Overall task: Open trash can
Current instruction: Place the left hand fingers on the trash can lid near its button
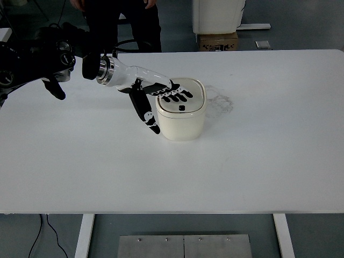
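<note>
A small cream trash can (183, 121) with a rounded square lid (189, 102) stands on the white table (172, 172), near the centre, a bit toward the back. A small dark button (182, 107) sits near the lid's front edge. My left hand (161, 102) comes in from the upper left and lies over the lid's left part. Its fingers (176, 95) are spread flat on the lid, holding nothing. The thumb (146, 114) hangs down beside the can's left wall. The lid looks closed.
A person in dark clothes (123, 24) stands behind the table's far edge. A cardboard box (218, 41) and a white unit (217, 15) are on the floor beyond. A faint clear object (221, 102) lies right of the can. Cables hang at the lower left.
</note>
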`<state>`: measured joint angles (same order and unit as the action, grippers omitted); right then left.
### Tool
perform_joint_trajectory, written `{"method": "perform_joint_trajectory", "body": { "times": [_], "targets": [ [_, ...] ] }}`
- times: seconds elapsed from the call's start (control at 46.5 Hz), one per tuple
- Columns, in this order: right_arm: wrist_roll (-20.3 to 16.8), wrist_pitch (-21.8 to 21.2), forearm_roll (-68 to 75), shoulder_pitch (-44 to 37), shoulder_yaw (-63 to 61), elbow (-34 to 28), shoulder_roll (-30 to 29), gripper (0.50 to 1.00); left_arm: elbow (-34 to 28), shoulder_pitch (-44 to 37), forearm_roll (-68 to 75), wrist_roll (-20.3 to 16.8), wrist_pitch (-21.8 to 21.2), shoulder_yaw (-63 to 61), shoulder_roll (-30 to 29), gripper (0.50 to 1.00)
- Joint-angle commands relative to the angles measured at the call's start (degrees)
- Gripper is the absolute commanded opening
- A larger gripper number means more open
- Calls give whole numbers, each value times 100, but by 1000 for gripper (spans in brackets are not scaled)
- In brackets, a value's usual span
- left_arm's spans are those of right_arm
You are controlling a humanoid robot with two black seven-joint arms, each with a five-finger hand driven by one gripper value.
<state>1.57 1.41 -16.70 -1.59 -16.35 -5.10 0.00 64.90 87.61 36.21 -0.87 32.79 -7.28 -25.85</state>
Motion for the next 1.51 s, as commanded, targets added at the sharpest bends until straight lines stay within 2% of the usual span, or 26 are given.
{"method": "perform_joint_trajectory", "body": {
  "times": [0.0, 1.484],
  "targets": [
    [1, 0, 0, -8, 0, 0, 0, 991, -3, -33, 0, -1, 0, -2, 10, 1000],
    [1, 0, 0, 1, 0, 0, 0, 989, -47, -86, -35, -1, -27, -116, 133, 1000]
  ]
}}
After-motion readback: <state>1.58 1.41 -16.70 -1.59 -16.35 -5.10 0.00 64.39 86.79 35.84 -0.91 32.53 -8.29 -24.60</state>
